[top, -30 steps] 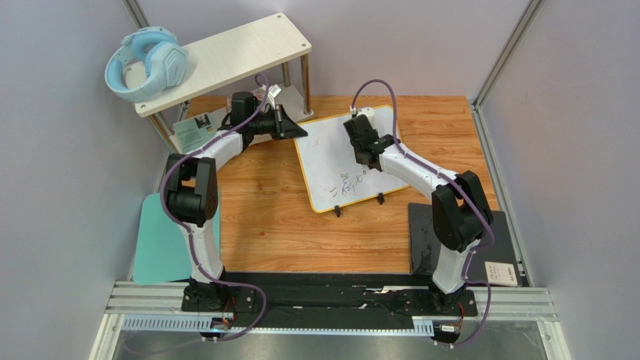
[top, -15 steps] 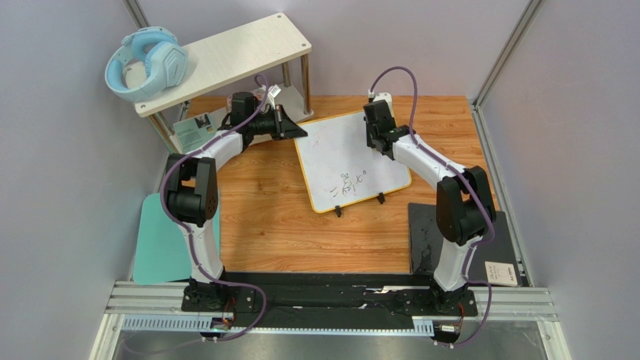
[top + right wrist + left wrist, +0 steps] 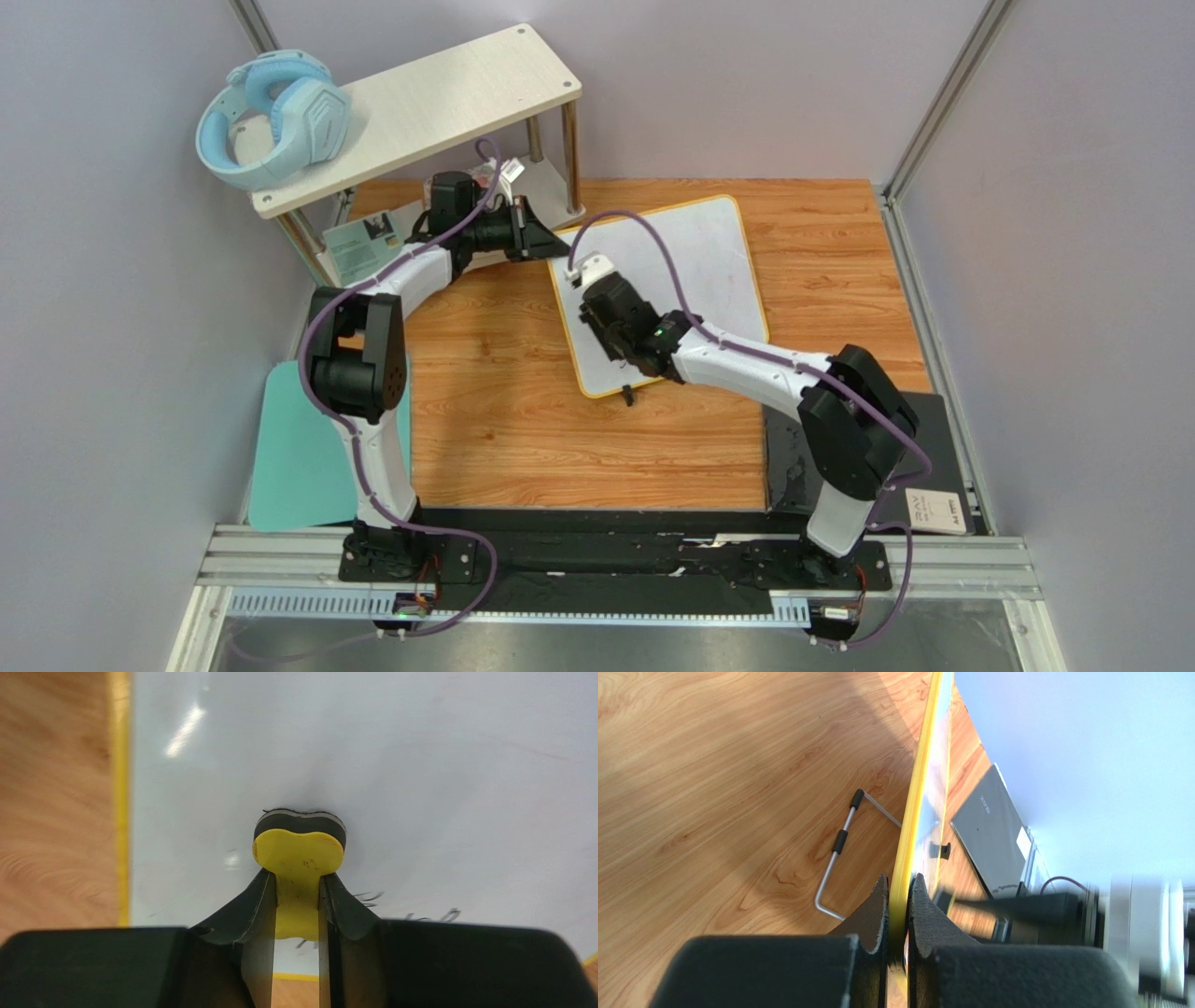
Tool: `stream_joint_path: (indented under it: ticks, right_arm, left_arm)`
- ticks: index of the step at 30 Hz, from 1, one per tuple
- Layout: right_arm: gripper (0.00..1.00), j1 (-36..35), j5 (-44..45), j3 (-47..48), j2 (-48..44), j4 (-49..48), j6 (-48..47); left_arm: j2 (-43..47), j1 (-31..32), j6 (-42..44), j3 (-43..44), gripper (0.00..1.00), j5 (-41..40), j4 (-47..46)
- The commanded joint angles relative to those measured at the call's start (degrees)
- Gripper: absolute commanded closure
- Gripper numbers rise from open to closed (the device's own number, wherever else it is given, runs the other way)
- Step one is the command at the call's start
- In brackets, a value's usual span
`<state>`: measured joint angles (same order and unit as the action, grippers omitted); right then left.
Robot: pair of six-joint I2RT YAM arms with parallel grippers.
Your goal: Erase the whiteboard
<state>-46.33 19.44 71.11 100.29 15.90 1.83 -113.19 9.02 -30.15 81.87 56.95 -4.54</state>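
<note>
Since 0.5 s ago the right gripper point(image 3: 606, 297) has been swung from the far-right rim to the near-left part of the white, yellow-framed rectangular whiteboard point(image 3: 694, 259), which sits at rear-centre of the wooden table point(image 3: 477, 392). Its fingers are clamped on a yellow, dark-felted eraser point(image 3: 298, 850) pressed to the board. Dark strokes point(image 3: 368, 897) are seen beside it, so wiping is judged unfinished. The frame is pinched by the left gripper point(image 3: 899, 885). Counted: 1 board, 1 eraser, 2 grippers.
</note>
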Motion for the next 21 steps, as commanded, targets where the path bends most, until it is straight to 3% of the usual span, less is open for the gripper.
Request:
stream_joint_path:
  ticks: [1, 10, 21]
  right_arm:
    - [1.0, -4.12, 0.66, -1.5, 3.94, 3.17, 2.91]
    - [1.0, 6.15, 8.59, -5.89, 5.45, 2.83, 17.15]
    - [1.0, 17.93, 11.68, -10.03, -1.15, -0.96, 18.04]
  left_arm:
    - [0.95, -0.31, 11.43, 0.4, 1.0, -9.57, -2.41]
    - [1.74, -0.31, 12.66, 0.75, 1.0, -10.19, -0.65]
    - [1.74, -0.31, 12.93, 0.67, 1.0, -10.28, -0.21]
